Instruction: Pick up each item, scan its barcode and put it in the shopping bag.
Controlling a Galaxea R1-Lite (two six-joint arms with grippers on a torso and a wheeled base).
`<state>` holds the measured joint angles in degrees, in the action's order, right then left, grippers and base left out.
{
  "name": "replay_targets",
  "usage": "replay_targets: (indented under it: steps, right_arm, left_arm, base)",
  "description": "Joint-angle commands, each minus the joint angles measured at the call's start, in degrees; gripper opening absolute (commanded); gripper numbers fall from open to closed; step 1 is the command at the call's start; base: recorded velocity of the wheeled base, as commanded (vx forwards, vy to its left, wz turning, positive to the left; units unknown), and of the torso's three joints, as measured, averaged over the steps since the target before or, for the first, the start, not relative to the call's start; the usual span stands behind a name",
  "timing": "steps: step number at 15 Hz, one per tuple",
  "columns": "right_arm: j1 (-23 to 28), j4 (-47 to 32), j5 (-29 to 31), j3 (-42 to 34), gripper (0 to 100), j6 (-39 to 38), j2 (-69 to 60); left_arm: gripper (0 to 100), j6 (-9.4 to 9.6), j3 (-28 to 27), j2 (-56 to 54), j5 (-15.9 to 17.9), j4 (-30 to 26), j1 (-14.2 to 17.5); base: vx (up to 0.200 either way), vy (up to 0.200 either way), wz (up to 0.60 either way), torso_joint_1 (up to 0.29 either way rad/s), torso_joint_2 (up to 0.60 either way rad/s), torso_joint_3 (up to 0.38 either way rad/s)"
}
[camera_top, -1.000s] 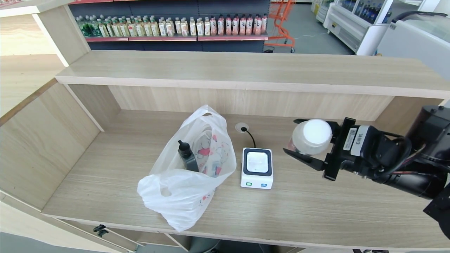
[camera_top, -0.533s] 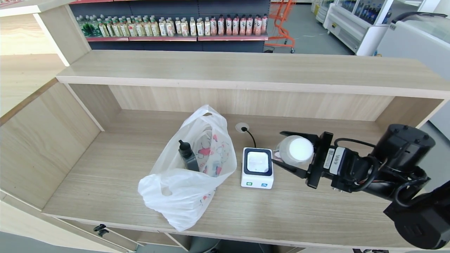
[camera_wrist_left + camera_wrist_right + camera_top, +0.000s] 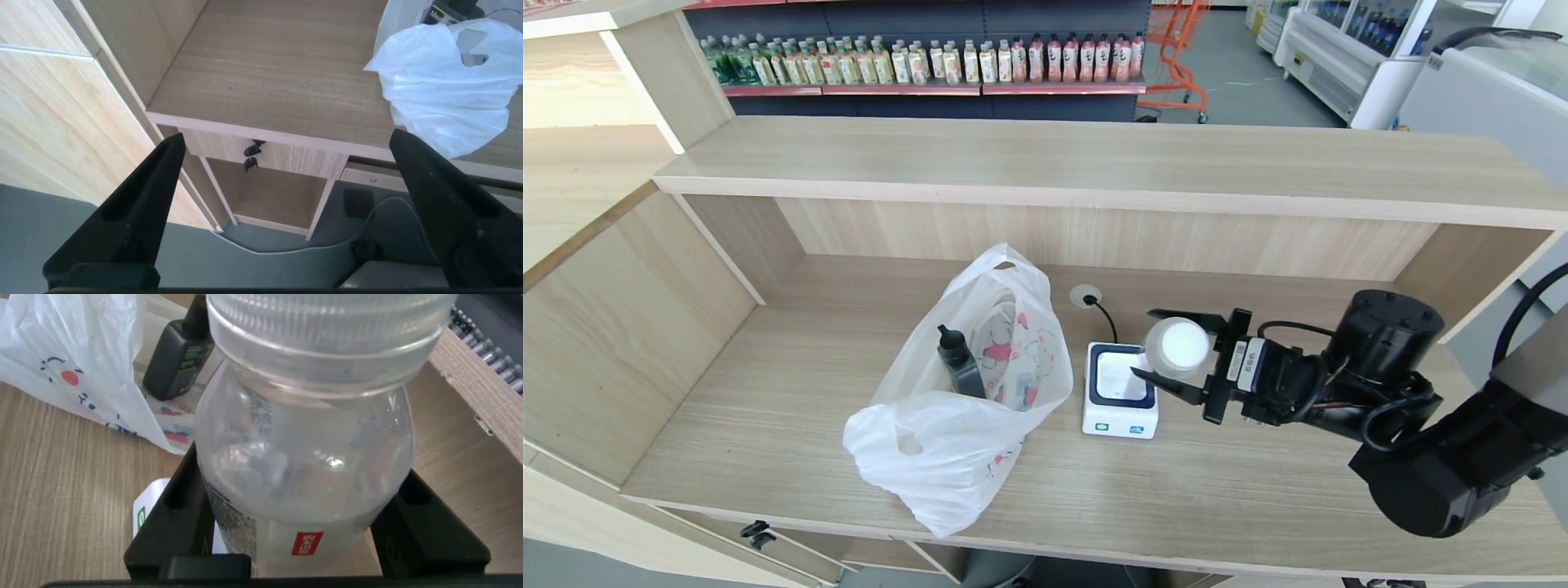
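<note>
Over the last second the right gripper [image 3: 1145, 344] has carried the clear, white-lidded jar [image 3: 1176, 348] from well right of the scanner [image 3: 1120, 390] to just above its right edge. The shopping bag [image 3: 947, 441] slumps just left of the scanner. The right fingers are clamped on the jar's body. The left gripper [image 3: 288, 147], fingers apart, hangs beyond the bag, well away from the scanner. The barcode may face away from the scanner's window and fail to read, and the smooth jar wall could slip in the grip.
</note>
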<state>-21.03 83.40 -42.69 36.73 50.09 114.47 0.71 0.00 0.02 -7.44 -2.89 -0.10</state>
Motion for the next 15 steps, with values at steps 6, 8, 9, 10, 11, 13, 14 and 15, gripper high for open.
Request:
replay_targets:
  steps: [6, 8, 9, 10, 11, 13, 14, 15]
  right_arm:
    - [1.17, 1.86, -2.92, 3.08, 0, 0.01, 6.29]
    - [1.17, 1.86, -3.19, 4.84, 0, 0.01, 7.61]
    - [1.17, 1.95, -4.15, 6.25, 0, 0.01, 8.40]
    - [1.17, 1.95, -4.68, 7.04, 0, 0.01, 8.75]
    - [1.17, 2.12, -5.38, 7.74, 0, 0.01, 9.46]
    - [1.08, 2.12, -5.56, 8.18, 0, 0.09, 10.25]
    - [1.08, 2.12, -5.56, 8.36, 0, 0.09, 10.51]
    - [0.99, 2.12, -5.56, 8.62, 0, 0.53, 10.51]
  left_arm:
    - [100, 0.00, 0.00, -0.02, -0.03, -0.01, 0.01]
    - [100, 0.00, 0.00, -0.02, -0.03, -0.01, 0.01]
    - [100, 0.00, 0.00, -0.02, -0.03, -0.01, 0.01]
    - [100, 0.00, 0.00, -0.02, -0.03, -0.01, 0.01]
    - [100, 0.00, 0.00, -0.02, -0.03, -0.01, 0.01]
    - [100, 0.00, 0.00, -0.02, -0.03, -0.01, 0.01]
    - [100, 0.00, 0.00, -0.02, -0.03, -0.01, 0.01]
    - [100, 0.00, 0.00, -0.02, -0.03, -0.01, 0.01]
  base:
    - [0.000, 0.000, 0.00, 0.000, 0.00, 0.000]
    - [0.000, 0.000, 0.00, 0.000, 0.00, 0.000]
    - [0.000, 0.000, 0.00, 0.000, 0.00, 0.000]
    - [0.000, 0.000, 0.00, 0.000, 0.00, 0.000]
    - [0.000, 0.000, 0.00, 0.000, 0.00, 0.000]
    - [0.000, 0.000, 0.00, 0.000, 0.00, 0.000]
    - [0.000, 0.000, 0.00, 0.000, 0.00, 0.000]
    - [0.000, 0.000, 0.00, 0.000, 0.00, 0.000]
